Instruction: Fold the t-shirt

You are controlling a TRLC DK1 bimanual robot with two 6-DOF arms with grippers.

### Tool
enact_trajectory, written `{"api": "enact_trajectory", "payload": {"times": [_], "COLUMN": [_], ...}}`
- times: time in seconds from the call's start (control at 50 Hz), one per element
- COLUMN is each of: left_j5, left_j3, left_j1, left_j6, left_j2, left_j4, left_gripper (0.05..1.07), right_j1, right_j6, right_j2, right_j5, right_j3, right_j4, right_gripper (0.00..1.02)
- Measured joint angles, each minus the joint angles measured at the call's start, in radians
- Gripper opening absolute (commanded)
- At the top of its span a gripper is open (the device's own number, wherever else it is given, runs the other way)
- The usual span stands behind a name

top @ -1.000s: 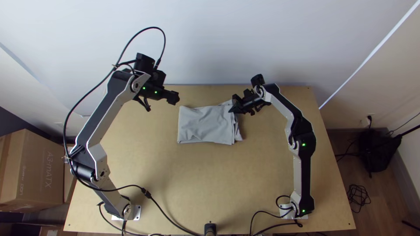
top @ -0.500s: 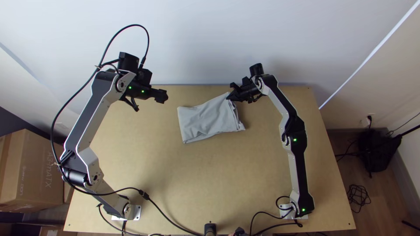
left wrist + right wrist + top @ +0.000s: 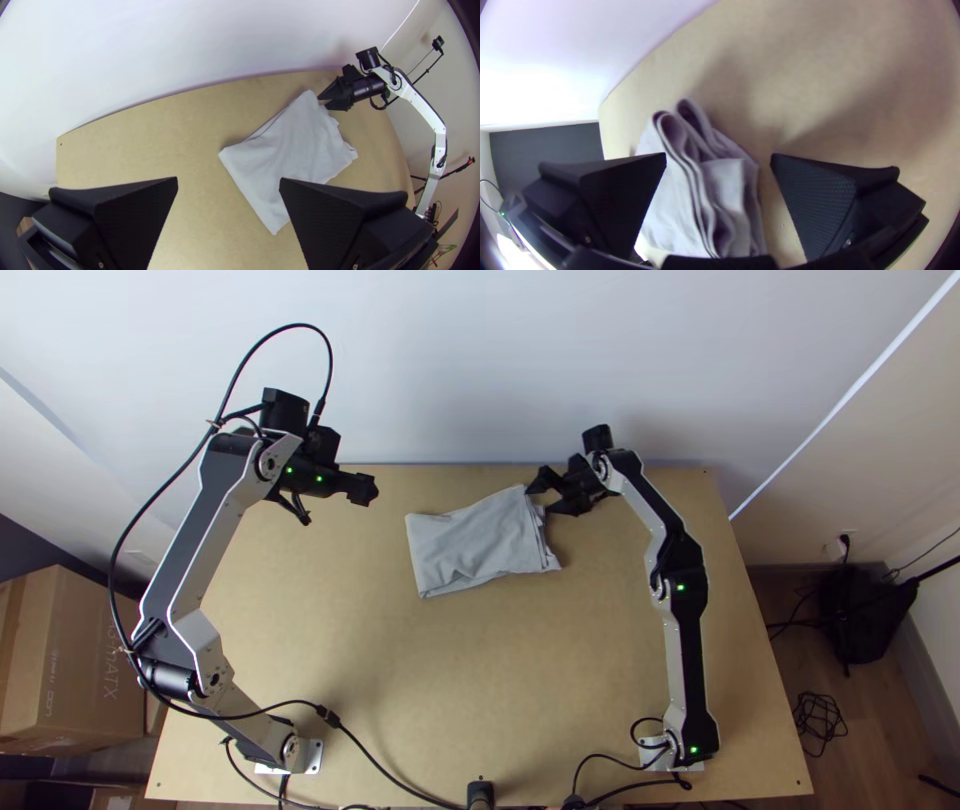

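Wooden table (image 3: 470,690) | folded grey t-shirt (image 3: 475,545) | corner at right claw (image 3: 541,500), fingers parted

So there's a big cardboard box (image 3: 85,670) just off the table's left side. Past the right side, a black bag-looking thing (image 3: 855,615) sits near a messy loop of black cable (image 3: 820,725) on the wood floor (image 3: 790,665).
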Motion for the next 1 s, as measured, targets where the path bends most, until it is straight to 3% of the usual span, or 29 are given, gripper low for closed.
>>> {"api": "enact_trajectory", "payload": {"times": [0.2,0.48,0.56,0.7,1.0], "left_j5": [0.000,0.000,0.000,0.000,0.000], "left_j3": [-0.007,-0.023,-0.023,-0.023,-0.024], "left_j1": [0.010,0.013,0.013,0.022,0.057], "left_j6": [0.000,0.000,0.000,0.000,0.004], "left_j2": [-0.014,-0.030,-0.032,-0.045,-0.082], "left_j4": [-0.003,-0.003,-0.003,-0.004,-0.018], "left_gripper": [1.03,1.03,1.03,1.03,1.03], "right_j1": [-0.034,0.007,0.033,0.081,0.052], "right_j6": [-0.063,-0.172,-0.186,-0.179,0.000], "right_j2": [-0.075,-0.153,-0.156,-0.149,-0.137], "right_j5": [-0.035,-0.108,-0.114,-0.113,-0.086], "right_j3": [-0.138,-0.295,-0.301,-0.306,-0.312], "right_j4": [-0.006,-0.033,-0.034,-0.021,0.188], "right_gripper": [0.98,0.96,0.79,0.02,0.02]}}
